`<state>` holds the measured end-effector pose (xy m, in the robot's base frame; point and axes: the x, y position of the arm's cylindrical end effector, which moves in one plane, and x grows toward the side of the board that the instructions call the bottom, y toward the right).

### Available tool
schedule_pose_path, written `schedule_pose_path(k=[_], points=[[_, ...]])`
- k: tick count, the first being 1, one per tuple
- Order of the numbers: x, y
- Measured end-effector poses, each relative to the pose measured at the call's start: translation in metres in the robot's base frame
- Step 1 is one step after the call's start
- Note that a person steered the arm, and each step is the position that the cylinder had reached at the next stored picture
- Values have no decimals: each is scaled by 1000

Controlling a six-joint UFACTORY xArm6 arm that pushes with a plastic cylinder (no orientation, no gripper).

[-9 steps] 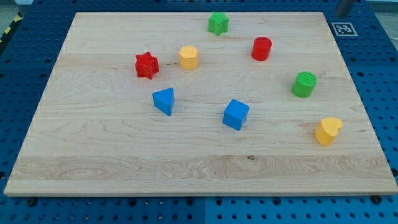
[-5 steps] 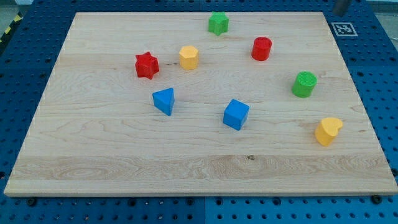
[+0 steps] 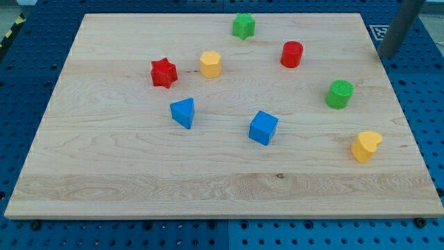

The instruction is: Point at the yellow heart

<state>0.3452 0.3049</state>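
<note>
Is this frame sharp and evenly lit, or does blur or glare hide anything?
Camera view: lighting is even, with soft shadows and no glare on the board; the yellow heart is crisp; only the rod near my tip looks slightly soft.

No readable text, only a black-and-white square marker tag (image 3: 381, 31), partly hidden by rod

You will find the yellow heart (image 3: 365, 146) lying flat on the worktop (image 3: 139, 173), close to the worktop's right edge and nearer its bottom right corner than its top right one. It is plain yellow, with its lobes toward the right edge. It stands alone, touching nothing.
</note>
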Motion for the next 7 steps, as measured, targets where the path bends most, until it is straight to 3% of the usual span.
schedule_pose_path(k=[1,2,4,5,6,7], points=[[92,16],[115,18],[244,10],[243,5],[217,-50],[213,-64]])
